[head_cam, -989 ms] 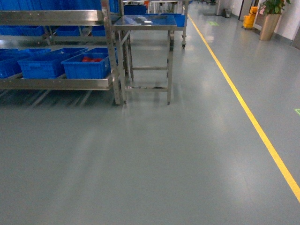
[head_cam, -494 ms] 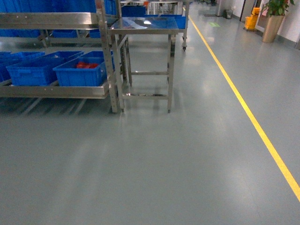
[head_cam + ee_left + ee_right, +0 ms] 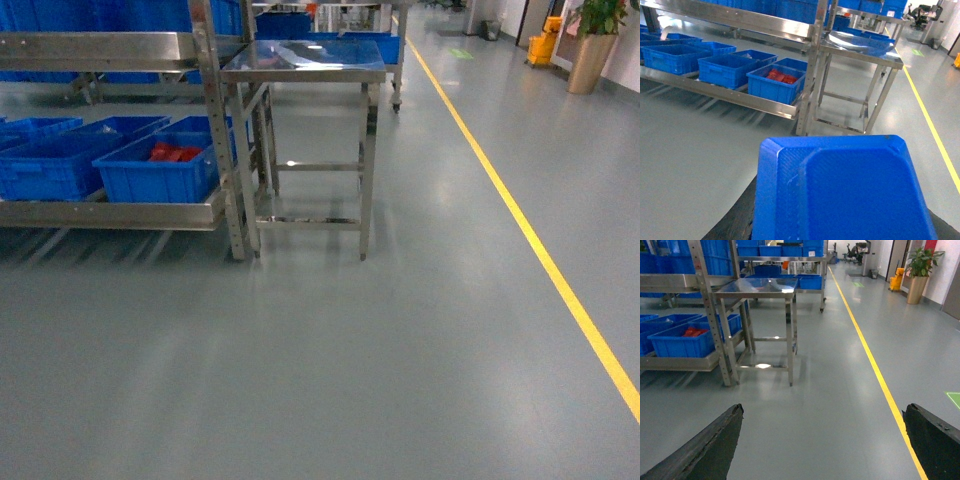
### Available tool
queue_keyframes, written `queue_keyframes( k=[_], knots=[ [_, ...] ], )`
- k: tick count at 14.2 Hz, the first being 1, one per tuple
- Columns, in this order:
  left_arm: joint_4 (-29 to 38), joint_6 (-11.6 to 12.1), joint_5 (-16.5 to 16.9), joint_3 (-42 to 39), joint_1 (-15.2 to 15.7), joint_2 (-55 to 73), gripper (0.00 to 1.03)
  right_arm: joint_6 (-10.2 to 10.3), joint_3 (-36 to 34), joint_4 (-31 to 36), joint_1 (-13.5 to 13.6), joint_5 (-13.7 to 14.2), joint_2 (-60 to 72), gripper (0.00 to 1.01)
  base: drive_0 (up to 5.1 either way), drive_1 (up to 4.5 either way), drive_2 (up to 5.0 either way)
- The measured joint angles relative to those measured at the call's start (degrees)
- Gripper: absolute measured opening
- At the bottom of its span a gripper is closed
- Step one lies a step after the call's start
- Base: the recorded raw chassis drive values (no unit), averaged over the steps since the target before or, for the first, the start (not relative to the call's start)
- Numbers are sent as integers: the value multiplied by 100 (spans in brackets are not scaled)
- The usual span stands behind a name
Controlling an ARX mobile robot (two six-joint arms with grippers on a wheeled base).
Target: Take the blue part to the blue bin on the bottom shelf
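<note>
The blue part (image 3: 840, 190) fills the lower half of the left wrist view, held up off the floor. My left gripper (image 3: 842, 232) is shut on it, and only dark finger edges (image 3: 737, 222) show beside it. The bottom shelf (image 3: 110, 212) runs along the left with a row of blue totes. The tote at its right end holds red packets (image 3: 172, 153). The blue bin (image 3: 50, 165) to its left has a small pale thing inside. My right gripper (image 3: 822, 440) is open over bare floor, with nothing between its fingers. Neither gripper shows in the head view.
A steel table (image 3: 305, 60) stands just right of the rack's upright post (image 3: 222, 130). A yellow floor line (image 3: 540, 250) runs along the right. A potted plant (image 3: 592, 40) and a yellow cart (image 3: 548, 40) stand far back right. Grey floor (image 3: 330, 370) lies between me and the rack.
In the head view the rack and the table have slid down and to the left and look larger. The camera has come closer to them.
</note>
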Motion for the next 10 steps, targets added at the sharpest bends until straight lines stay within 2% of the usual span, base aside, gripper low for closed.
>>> queue_keyframes(
  k=[10],
  knots=[
    [2,0,2,0,0,-2,43,0,0,-7,0,0,0,98,-3,412,-418]
  ],
)
